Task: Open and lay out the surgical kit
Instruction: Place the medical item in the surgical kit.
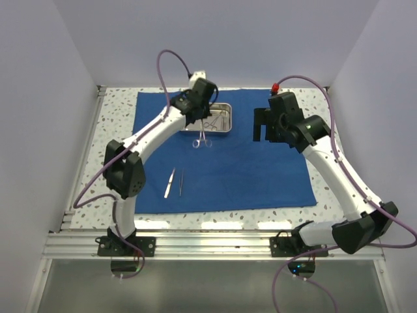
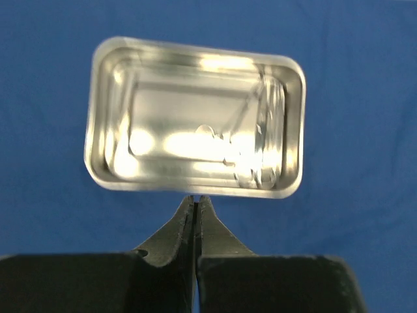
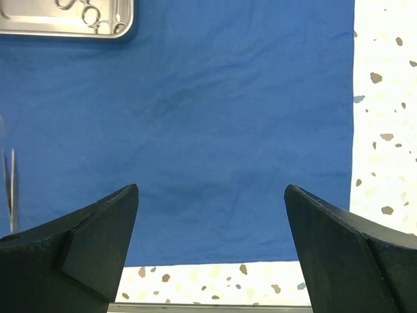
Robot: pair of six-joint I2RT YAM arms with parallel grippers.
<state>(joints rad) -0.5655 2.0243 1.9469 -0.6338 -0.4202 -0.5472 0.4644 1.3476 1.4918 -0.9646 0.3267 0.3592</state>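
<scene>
Steel tray [image 1: 229,121] on spread blue wrap [image 1: 251,166]

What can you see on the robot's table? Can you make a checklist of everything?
Surface: speckled table, with the blue cloth spread flat on it.
Job's things: steel tray at the far side of the cloth, tray clamps inside; one clamp hanging from the left gripper; tweezers side by side nearer the arms.
Clutter: nothing seen.
Grippers: left gripper shut in the air near the tray, a clamp held in it; right gripper open over bare cloth.
Cables: purple cables loop off both arms.
Surroundings: pale walls; metal rail in front.
</scene>
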